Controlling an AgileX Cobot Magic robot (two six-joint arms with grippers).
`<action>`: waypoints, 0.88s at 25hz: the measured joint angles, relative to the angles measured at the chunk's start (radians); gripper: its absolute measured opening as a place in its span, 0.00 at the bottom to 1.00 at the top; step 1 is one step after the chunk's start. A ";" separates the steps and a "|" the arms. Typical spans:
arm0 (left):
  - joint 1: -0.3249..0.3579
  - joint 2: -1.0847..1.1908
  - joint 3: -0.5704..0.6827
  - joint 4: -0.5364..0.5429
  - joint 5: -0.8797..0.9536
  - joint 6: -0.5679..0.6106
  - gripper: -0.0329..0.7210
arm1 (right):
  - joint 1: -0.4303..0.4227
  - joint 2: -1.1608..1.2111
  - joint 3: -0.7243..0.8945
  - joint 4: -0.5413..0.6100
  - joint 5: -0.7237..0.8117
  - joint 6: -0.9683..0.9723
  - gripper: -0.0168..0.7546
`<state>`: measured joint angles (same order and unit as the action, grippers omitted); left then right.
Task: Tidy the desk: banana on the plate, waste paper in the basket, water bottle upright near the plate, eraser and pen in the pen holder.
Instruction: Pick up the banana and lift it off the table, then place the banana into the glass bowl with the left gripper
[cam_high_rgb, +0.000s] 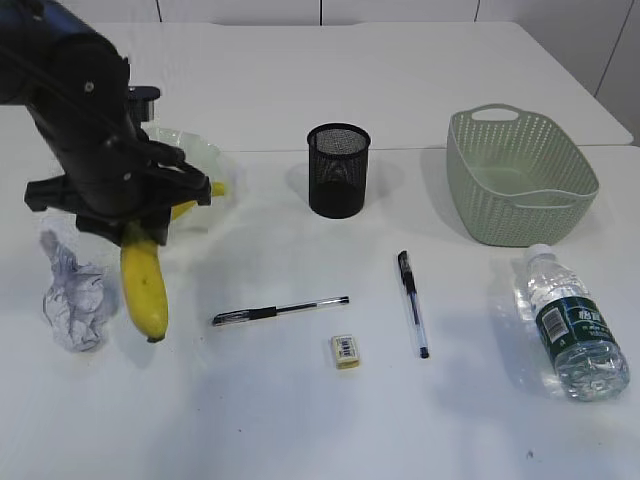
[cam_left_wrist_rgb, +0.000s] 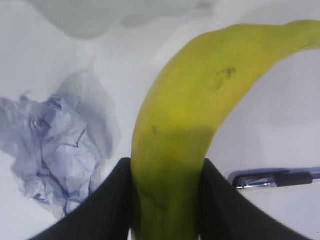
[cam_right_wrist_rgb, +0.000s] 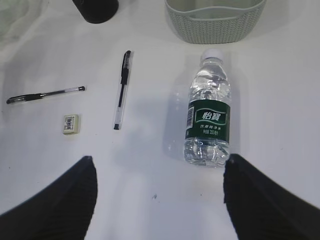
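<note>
My left gripper (cam_high_rgb: 135, 232) is shut on a yellow banana (cam_high_rgb: 143, 285), which hangs off the table with its tip pointing down. In the left wrist view the black fingers (cam_left_wrist_rgb: 107, 200) press on both sides of the banana (cam_left_wrist_rgb: 190, 115). The pale glass plate (cam_high_rgb: 197, 152) lies just behind this gripper. Crumpled waste paper (cam_high_rgb: 73, 295) sits left of the banana. The water bottle (cam_high_rgb: 572, 325) lies on its side at the right. My right gripper (cam_right_wrist_rgb: 160, 159) hovers open and empty just in front of the bottle (cam_right_wrist_rgb: 209, 117). Two pens (cam_high_rgb: 280, 311) (cam_high_rgb: 413, 303) and the eraser (cam_high_rgb: 345, 350) lie mid-table.
The black mesh pen holder (cam_high_rgb: 338, 170) stands at the centre back. A green woven basket (cam_high_rgb: 520, 175) sits at the back right, just behind the bottle's cap. The right arm does not show in the exterior view.
</note>
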<state>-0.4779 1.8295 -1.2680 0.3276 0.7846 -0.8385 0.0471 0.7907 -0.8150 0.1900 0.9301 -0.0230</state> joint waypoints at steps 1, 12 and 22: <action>0.000 0.000 -0.026 0.002 0.013 0.010 0.37 | 0.000 0.000 0.000 0.000 0.000 0.000 0.78; 0.096 0.000 -0.299 0.015 0.046 0.049 0.37 | 0.000 0.000 0.000 0.000 0.000 0.000 0.78; 0.310 0.048 -0.462 -0.184 0.048 0.051 0.37 | 0.000 0.000 0.000 0.000 -0.002 0.000 0.78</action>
<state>-0.1680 1.8778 -1.7305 0.1440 0.8322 -0.7875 0.0471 0.7907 -0.8150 0.1900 0.9283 -0.0230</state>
